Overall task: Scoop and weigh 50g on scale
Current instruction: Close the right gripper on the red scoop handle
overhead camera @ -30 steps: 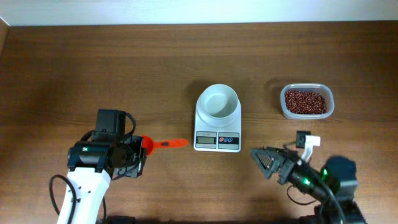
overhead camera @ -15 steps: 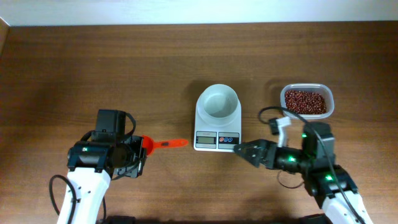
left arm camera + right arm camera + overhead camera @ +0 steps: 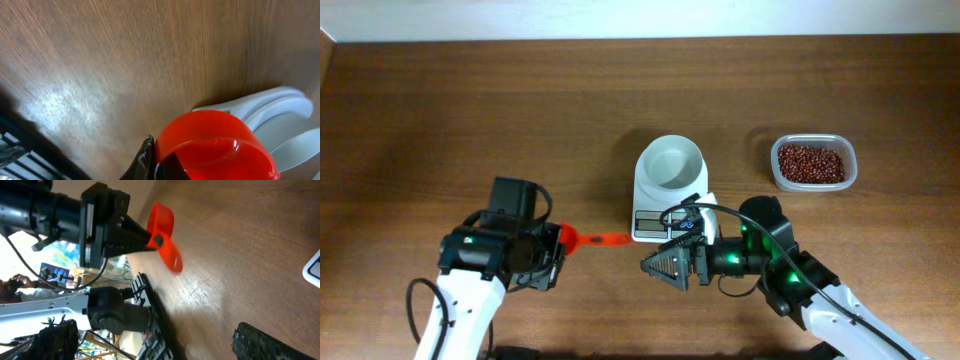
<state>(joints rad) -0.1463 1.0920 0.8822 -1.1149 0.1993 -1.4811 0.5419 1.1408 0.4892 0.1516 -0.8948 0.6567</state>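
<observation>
the left pincer point(image 3: 560, 241) is pressed together on a small red plastic scoop point(image 3: 592, 240), pinching it at the cup end. the flat handle sticks out past its tips toward the right pincer point(image 3: 655, 268). the right pincer is spread wide and holds nothing. its tips point at the free end of the handle, near it but apart.

the small white rectangular digital kitchen scale point(image 3: 646, 205), carrying a round white bowl point(image 3: 670, 165) that looks empty, stands on the brown wooden bench point(image 3: 470, 110) just behind the right pincer. that arm's wrist and cables cross the scale's front edge by the buttons. a clear rounded plastic tub of red beans point(image 3: 812, 164) lies to the right of the scale, well apart from both pincers.

the scale is probably light, rigid plastic, and a nudge from the wrist could make it skid on the smooth wood. the bowl seems only to rest on the platform, so a knock might shift it and spoil the reading. it is best left ungripped, with only beans coming down on it.

the scoop looks light, stiff and slick. the surest hold is likely across the flat faces of the handle, midway along, which leaves the cup free to dig. a pinch on the narrow edges could let it twist.
</observation>
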